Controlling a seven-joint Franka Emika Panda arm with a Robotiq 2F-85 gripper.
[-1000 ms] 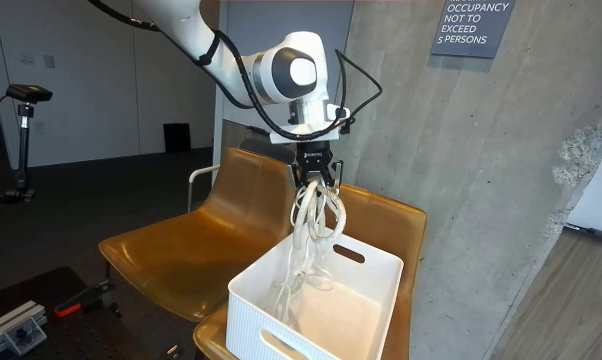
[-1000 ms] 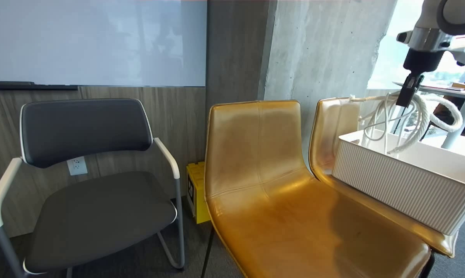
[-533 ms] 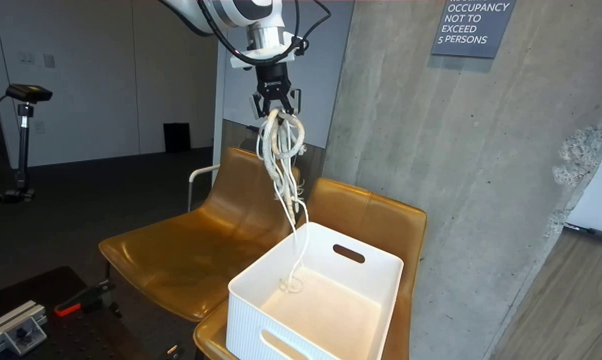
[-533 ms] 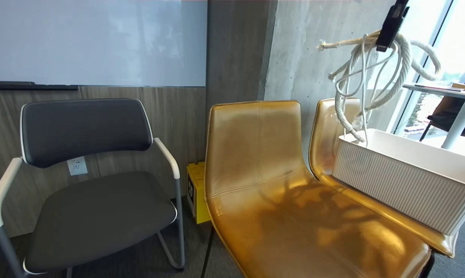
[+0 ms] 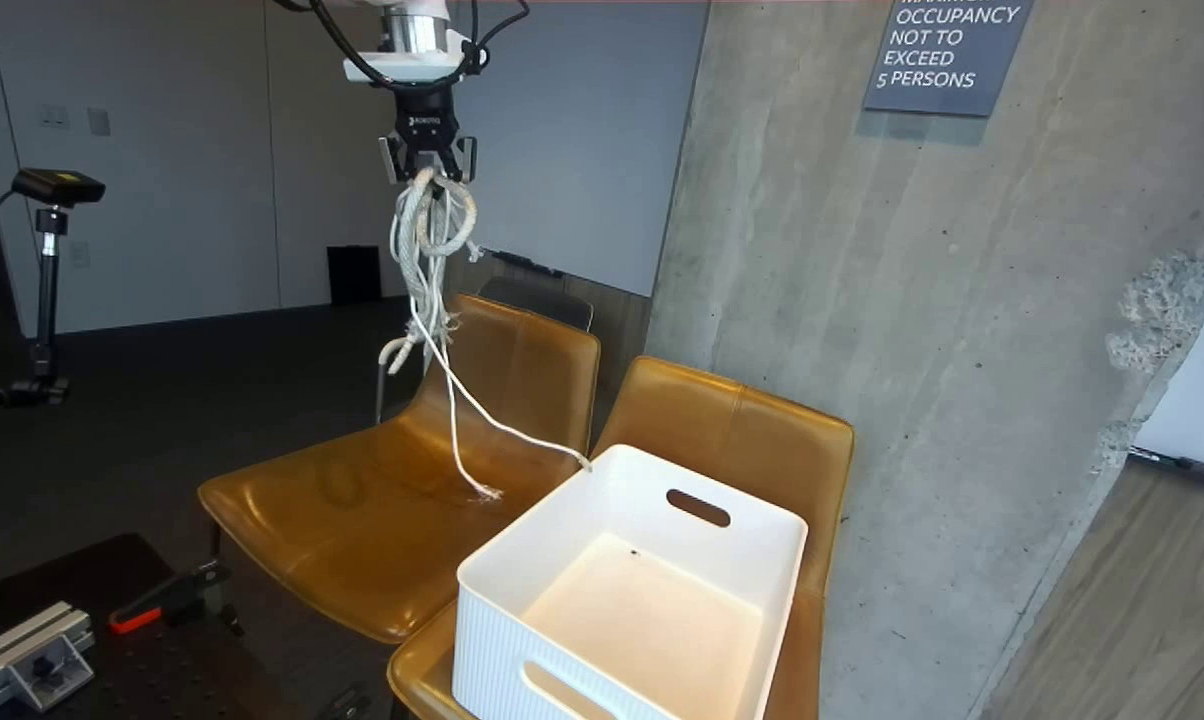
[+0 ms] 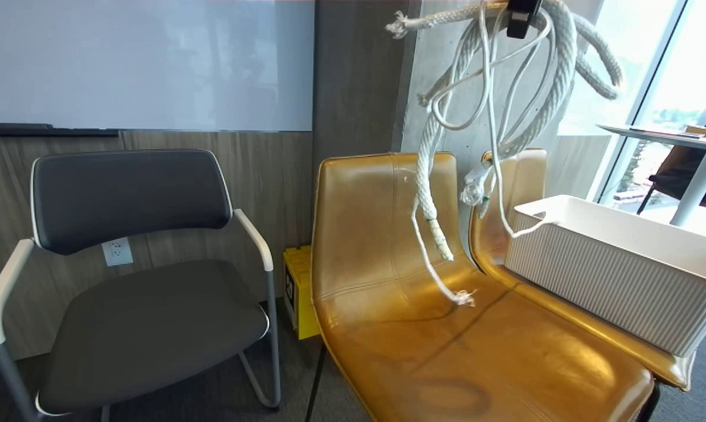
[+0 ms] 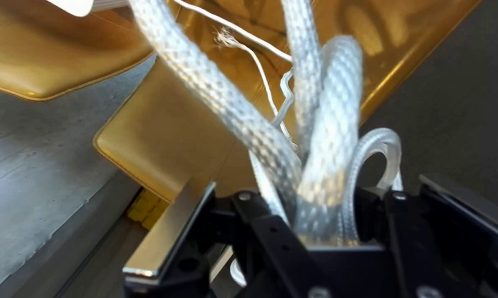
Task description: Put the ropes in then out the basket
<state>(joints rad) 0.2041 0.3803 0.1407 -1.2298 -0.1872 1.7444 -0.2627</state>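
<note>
Concrete wall (image 5: 822, 260) behind them, white ropes (image 5: 425, 285) dangle over the tan chair (image 5: 362, 510) beside the basket (image 5: 492, 640), just swung out except for one strand (image 5: 540, 441) ending at the rim's corner. Removal looks nearly complete. The hand (image 5: 430, 178), high above, is clamped on the ropes, its gap hidden by them

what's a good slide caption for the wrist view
White ropes clamped in the jaws above a brown chair, a corner of the basket showing at the top left.
</note>
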